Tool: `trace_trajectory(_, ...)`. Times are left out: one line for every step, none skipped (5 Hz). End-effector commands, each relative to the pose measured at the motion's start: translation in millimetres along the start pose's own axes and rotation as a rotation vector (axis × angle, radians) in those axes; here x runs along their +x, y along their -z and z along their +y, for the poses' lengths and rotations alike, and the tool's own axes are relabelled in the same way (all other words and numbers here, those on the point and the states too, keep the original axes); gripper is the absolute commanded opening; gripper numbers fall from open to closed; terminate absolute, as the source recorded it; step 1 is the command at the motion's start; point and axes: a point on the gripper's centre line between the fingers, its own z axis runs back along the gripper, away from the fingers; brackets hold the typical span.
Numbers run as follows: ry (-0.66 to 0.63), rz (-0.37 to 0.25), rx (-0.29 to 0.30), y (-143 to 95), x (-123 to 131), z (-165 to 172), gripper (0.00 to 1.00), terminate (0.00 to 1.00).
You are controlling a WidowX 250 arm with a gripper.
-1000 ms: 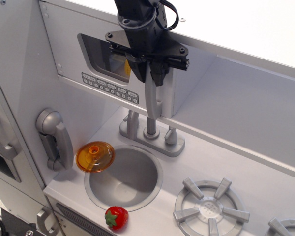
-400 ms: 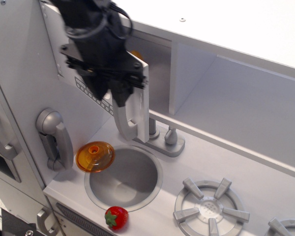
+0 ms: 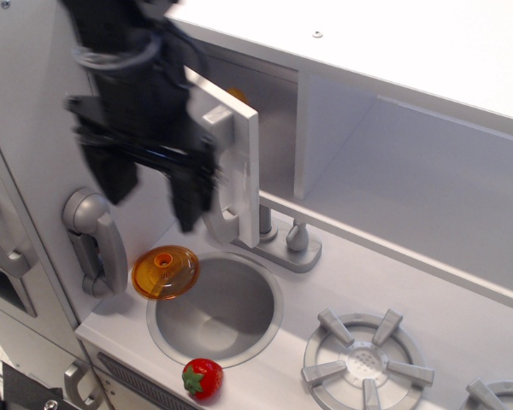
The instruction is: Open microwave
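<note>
White panels with a grey plastic handle — the microwave sits in the upper middle of the frame, its door swung well out toward us, edge-on above the sink. It looks light and stiff, hung on a hinge, so I'd judge it swings with little effort. The long upright handle is the natural place to take hold — smooth, perhaps slippery. The black gripper, blurred at upper left, has its fingers spread wide and holds nothing.
</note>
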Motion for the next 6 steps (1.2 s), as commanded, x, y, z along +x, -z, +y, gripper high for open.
trace_trajectory(0.02, 0.005, -0.131, -9, 30, -68, 1.0, 0.0)
trace_trajectory(-0.007, -0.02, -0.162, -20, 66, -85, 1.0, 0.0)
trace_trajectory(-0.066, -0.021, -0.183, -19, 89, -77, 1.0, 0.0)
trace_trajectory(-0.101, -0.052, -0.148, -15, 106, -56, 1.0, 0.0)
trace_trajectory(-0.109, -0.076, -0.096, -5, 105, -33, 1.0, 0.0)
trace_trajectory(-0.109, -0.109, -0.065, -3, 94, -7, 1.0, 0.0)
